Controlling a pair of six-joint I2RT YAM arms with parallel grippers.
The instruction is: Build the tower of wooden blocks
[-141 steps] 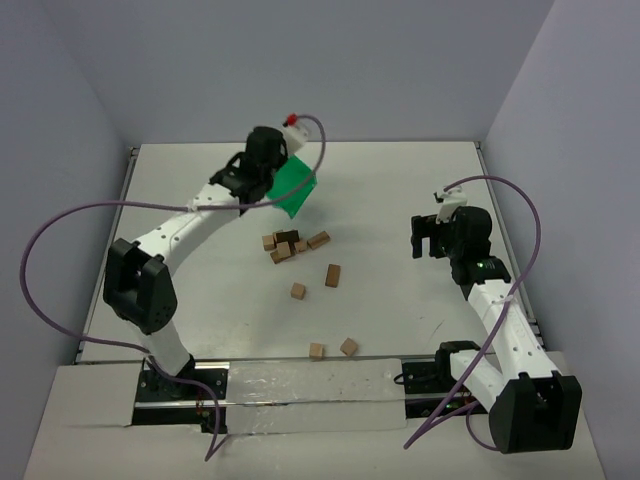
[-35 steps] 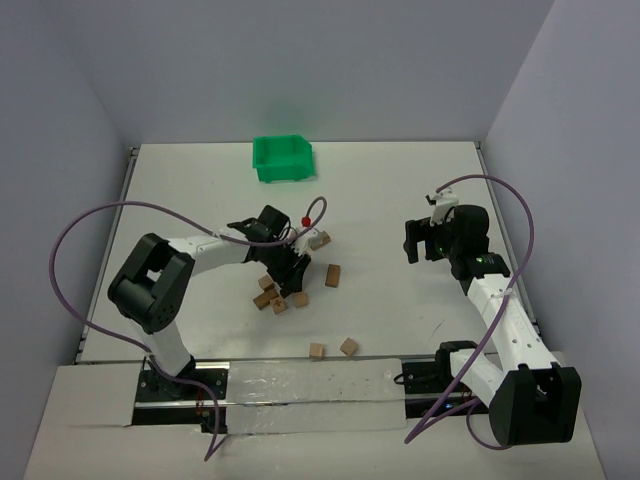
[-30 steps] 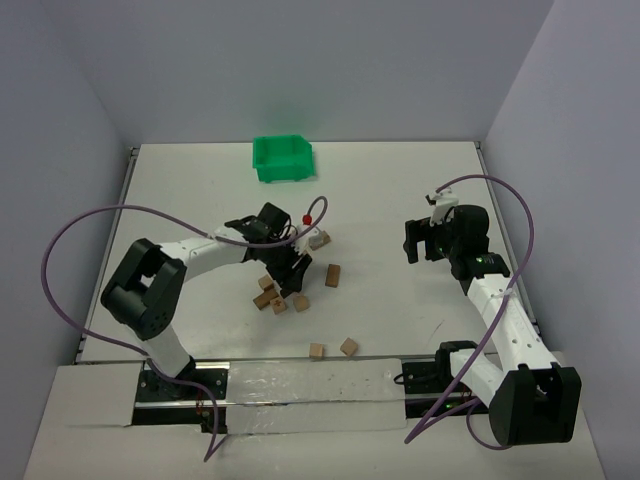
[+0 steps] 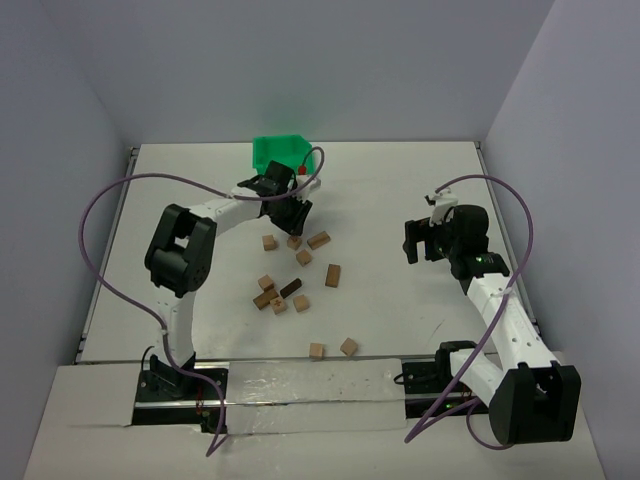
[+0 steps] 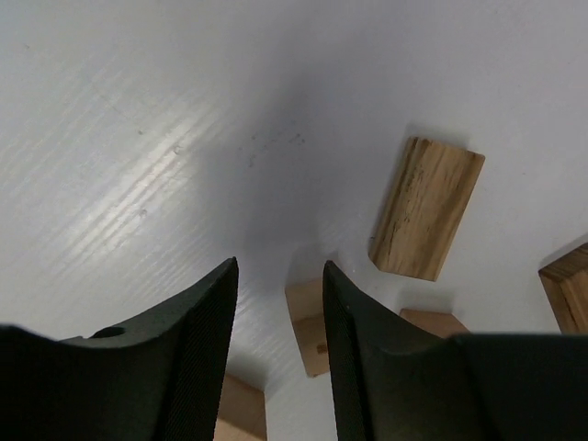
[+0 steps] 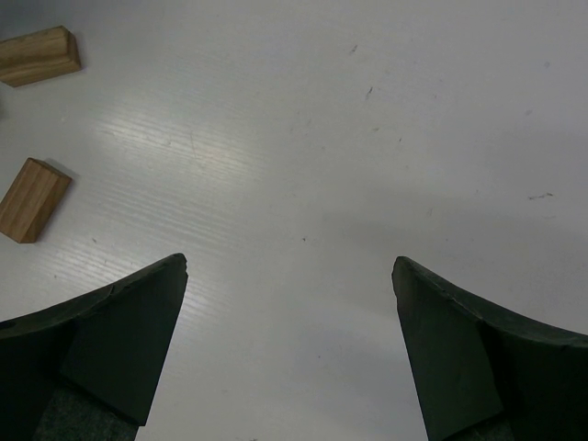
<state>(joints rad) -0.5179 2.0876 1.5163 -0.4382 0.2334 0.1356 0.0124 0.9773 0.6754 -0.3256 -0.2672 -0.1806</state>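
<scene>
Left gripper [image 4: 293, 218]: just in front of the green bin [image 4: 282, 157], jaws parted narrowly, nothing clamped between them. Wood blocks [image 4: 269, 242]: no tower; all lie flat and unstacked on the white table [image 4: 400, 180] in front of the bin. The nearest are under the left gripper, and two lie farthest from the bin by the arm bases. Tan bar [image 4: 318, 240] and dark brown bar [image 4: 290, 288]: long axes diagonal, rising rightward in the top view. Right gripper [image 6: 289, 262]: well right of the bin, jaws spread wide, empty. Walls [image 4: 300, 70]: pale lavender.
</scene>
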